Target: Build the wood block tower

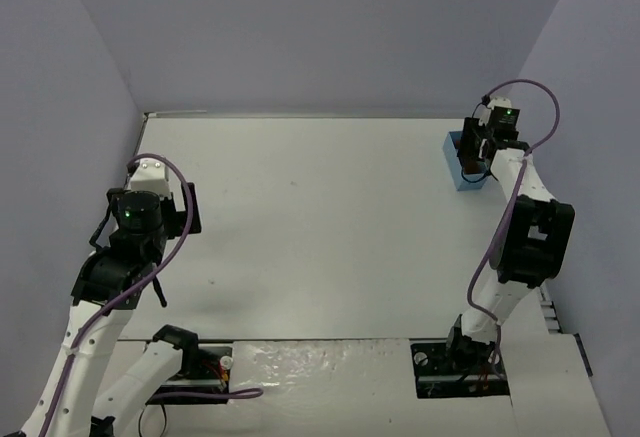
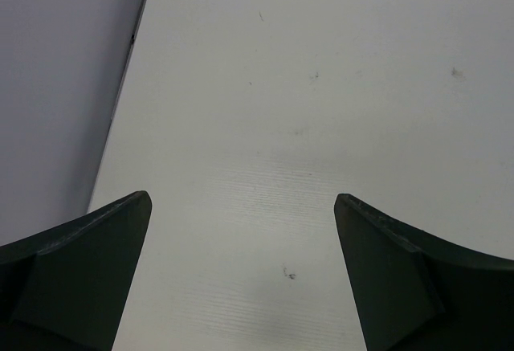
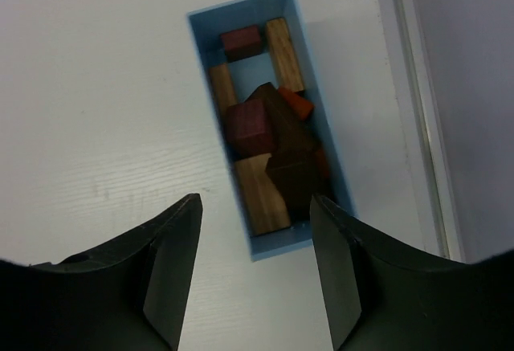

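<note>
Carefully: right jaws, parted and empty, should straddle the tan wood block (image 3: 261,194) at the blue box's (image 3: 281,244) six o'clock; left jaws released.

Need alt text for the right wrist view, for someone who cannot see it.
A light blue box sits on a white table, filled with a jumble of tan, reddish-brown and dark brown wood blocks. The right gripper has its two dark fingers rising from the bottom edge, spread apart and holding nothing.
</note>
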`<state>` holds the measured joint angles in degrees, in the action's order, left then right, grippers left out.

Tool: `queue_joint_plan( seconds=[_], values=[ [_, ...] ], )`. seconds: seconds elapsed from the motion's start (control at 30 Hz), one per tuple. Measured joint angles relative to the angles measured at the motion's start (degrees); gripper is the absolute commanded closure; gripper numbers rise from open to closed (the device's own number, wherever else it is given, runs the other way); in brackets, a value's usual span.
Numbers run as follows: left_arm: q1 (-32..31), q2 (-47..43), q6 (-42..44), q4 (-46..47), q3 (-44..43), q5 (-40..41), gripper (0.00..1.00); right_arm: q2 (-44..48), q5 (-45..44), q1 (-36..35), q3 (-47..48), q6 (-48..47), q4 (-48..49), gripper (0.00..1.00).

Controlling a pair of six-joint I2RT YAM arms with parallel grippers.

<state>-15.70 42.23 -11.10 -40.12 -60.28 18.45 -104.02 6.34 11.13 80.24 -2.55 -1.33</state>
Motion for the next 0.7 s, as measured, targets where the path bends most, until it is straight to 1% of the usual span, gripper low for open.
queue_joint_plan(
  seconds=[0.13,0.3,0.53,0.7],
  values=[
    [0.0,-0.6,-0.1,-0.5,0.4,-0.5,0.03,-4.4,2.1,3.4,3.3,-1.4,0.2,0.56],
    [0.0,1.2,-0.1,-0.6,0.4,-1.0,0.03,-8.5,3.9,5.7,7.3,-3.9,0.7,0.59],
    [0.0,5.5,0.1,-0.9,0.4,-1.7,0.03,-13.7,5.7,6.5,11.2,-6.8,0.8,0.63],
    [0.0,6.7,0.1,-1.1,0.2,-1.7,0.03,-16.4,8.4,6.5,12.6,-8.5,0.6,0.65]
  ],
)
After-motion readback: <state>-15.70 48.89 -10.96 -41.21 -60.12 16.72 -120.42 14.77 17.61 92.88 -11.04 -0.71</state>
